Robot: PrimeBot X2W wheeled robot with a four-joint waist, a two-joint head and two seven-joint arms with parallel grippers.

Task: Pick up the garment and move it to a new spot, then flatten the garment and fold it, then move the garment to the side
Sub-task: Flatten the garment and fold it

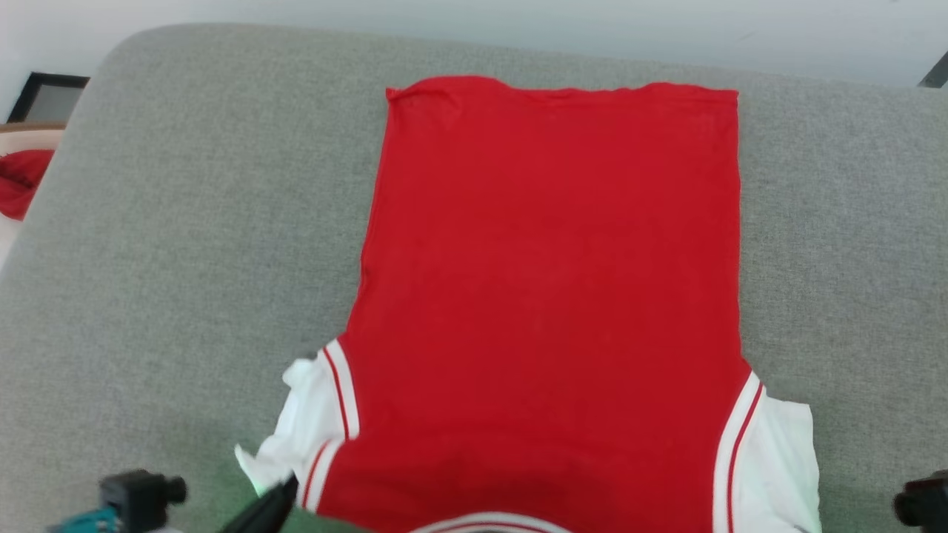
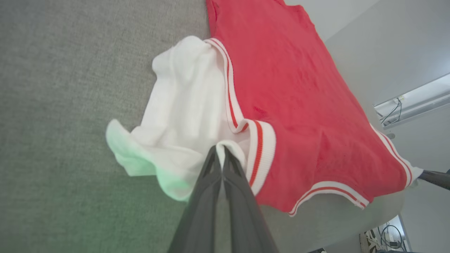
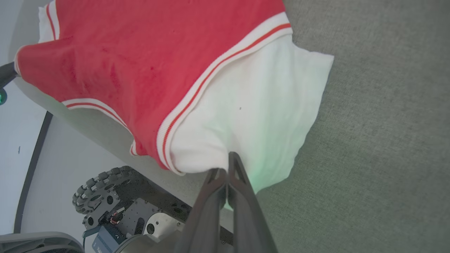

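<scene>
**Grey fabric-covered desk [image 1: 148, 296] bearing a red jersey-style garment [image 1: 548, 296] with white short sleeves, both pincers pinching it**

Grey woven cloth is covering the desk. The garment, trimmed in red-and-white stripes, is lying spread on it with a plain red face up. It is stretching away ahead of both pincers, its hem at the far end and its striped neck band at the near edge between them.

The left pincer [image 2: 219, 149], two long dark fingers pressed together, is pinching a fold of the white sleeve [image 2: 182, 105] on that side right at its tips. That sleeve is bunching in loose wrinkles just beyond and to the left of those tips, and a green glow is tinting its nearest edge.

The right pincer [image 3: 223, 163] is likewise squeezing tight on the lower edge of the other white sleeve [image 3: 253, 105], which is lying smoother ahead of it. Below this pincer, past the desk's edge, the robot's dark wheeled base [image 3: 116, 200] is showing. Far off to the left pincer's left, a crumpled red cloth [image 1: 22, 181] is lying off the desk.
</scene>
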